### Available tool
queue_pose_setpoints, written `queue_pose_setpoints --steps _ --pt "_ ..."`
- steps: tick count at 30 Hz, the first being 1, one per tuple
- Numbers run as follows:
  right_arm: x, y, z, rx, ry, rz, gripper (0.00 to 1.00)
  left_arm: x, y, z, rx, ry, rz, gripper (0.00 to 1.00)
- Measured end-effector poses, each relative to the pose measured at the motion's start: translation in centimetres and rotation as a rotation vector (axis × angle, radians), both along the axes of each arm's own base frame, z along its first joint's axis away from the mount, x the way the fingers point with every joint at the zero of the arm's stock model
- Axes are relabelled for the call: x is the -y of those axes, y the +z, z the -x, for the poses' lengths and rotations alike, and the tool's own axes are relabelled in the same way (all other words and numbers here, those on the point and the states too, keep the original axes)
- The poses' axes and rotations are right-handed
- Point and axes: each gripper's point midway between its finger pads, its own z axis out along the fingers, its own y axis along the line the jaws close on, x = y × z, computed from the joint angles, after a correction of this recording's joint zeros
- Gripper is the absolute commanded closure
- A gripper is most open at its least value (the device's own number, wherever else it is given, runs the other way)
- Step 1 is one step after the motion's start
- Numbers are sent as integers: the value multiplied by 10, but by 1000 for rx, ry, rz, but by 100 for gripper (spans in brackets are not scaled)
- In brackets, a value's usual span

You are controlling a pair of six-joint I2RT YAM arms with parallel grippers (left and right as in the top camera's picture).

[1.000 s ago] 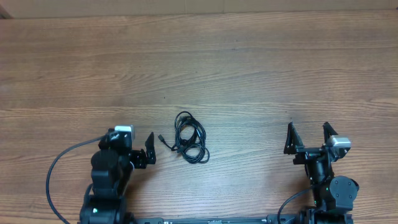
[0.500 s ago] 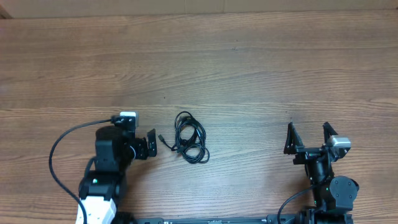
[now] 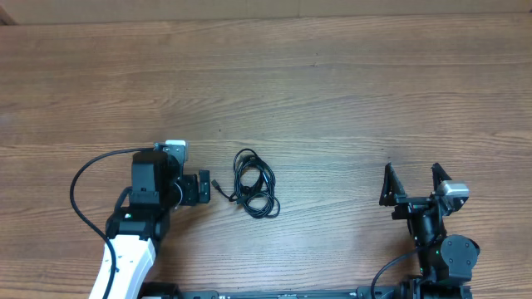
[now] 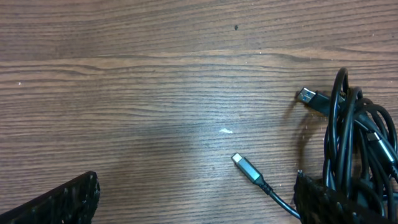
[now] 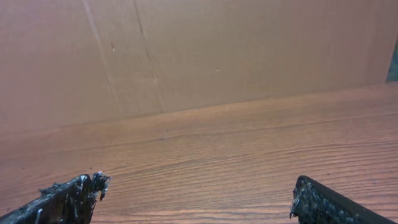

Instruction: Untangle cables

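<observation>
Resolving plugs [image 4: 244, 163] on cables [image 4: 346, 138]: left wrist.

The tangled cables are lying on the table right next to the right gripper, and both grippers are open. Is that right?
Not quite. The cables lie next to the left gripper, not the right gripper, which is well off to the other side. The overhead view shows it. Both grippers are open.

The right gripper [image 5: 196, 203] is held roughly level, well above the table [image 5: 217, 143], jaws spread wide, one dark studded tip in each bottom corner with only bare wood grain between them. Beyond the table's far edge stands a plain brown wall [image 5: 186, 50], creased by a few faint lines.
</observation>
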Motion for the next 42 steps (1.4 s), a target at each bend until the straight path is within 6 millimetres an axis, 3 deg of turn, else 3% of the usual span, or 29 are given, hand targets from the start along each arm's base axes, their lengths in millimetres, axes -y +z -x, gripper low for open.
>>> queue_pose_setpoints --steps 42 --pt "0 0 0 0 0 0 0 0 -2 3 -29 -20 -17 0"
